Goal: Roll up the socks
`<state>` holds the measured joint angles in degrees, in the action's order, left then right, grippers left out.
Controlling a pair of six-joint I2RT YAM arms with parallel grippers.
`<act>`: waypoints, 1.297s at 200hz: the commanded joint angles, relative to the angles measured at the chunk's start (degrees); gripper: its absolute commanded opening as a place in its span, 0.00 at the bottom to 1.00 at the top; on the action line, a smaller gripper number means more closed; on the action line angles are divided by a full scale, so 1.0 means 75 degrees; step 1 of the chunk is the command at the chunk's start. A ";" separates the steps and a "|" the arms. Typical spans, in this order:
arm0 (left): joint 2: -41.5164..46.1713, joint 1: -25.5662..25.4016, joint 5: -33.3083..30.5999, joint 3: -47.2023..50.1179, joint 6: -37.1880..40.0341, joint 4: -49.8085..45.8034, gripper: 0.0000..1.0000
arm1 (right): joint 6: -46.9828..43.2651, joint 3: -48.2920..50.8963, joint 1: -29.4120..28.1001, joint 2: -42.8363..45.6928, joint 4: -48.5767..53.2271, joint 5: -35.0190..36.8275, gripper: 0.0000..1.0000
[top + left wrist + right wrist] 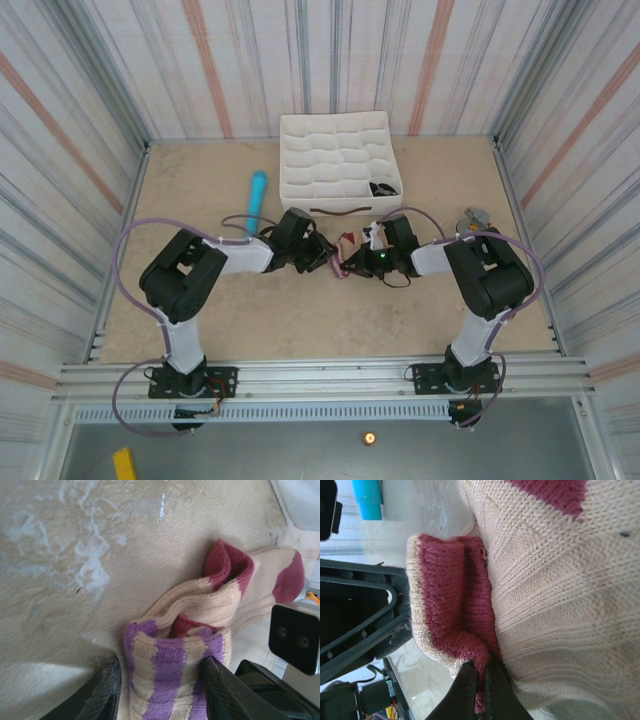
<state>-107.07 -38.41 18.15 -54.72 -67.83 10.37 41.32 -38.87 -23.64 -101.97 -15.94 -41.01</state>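
Beige ribbed knit sock [200,605] lies folded, maroon toe bunched; left gripper [161,682] is closing around its purple-striped cuff, right gripper [479,680] pinches the maroon edge.

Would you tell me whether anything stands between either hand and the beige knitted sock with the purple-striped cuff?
Nothing visible does. The left hand is closing around the beige knitted sock at its purple-striped cuff, and the right hand pinches a maroon fold of it.

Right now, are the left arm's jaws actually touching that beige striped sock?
Touching on one side only. The left wrist view shows the purple-striped cuff of the beige sock between both dark jaws, fabric against the right one but a gap at the left one.
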 commanded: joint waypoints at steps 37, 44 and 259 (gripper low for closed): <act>-0.0768 -0.0175 -0.0475 -0.0244 -0.0213 -0.1011 0.36 | -0.0329 0.0485 0.0201 -0.0680 0.2126 0.1401 0.00; -0.0783 -0.0178 -0.0475 -0.0270 -0.0225 -0.1055 0.32 | -0.0337 0.0495 0.0221 -0.0679 0.2116 0.1370 0.00; 0.0122 0.0067 -0.0386 -0.1043 -0.0372 -0.3924 0.00 | -0.3337 0.1165 -0.2551 0.4628 0.2408 0.5576 0.57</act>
<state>-106.30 -39.03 14.81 -61.78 -71.40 -11.35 23.99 -32.16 -37.36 -72.60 0.32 -11.16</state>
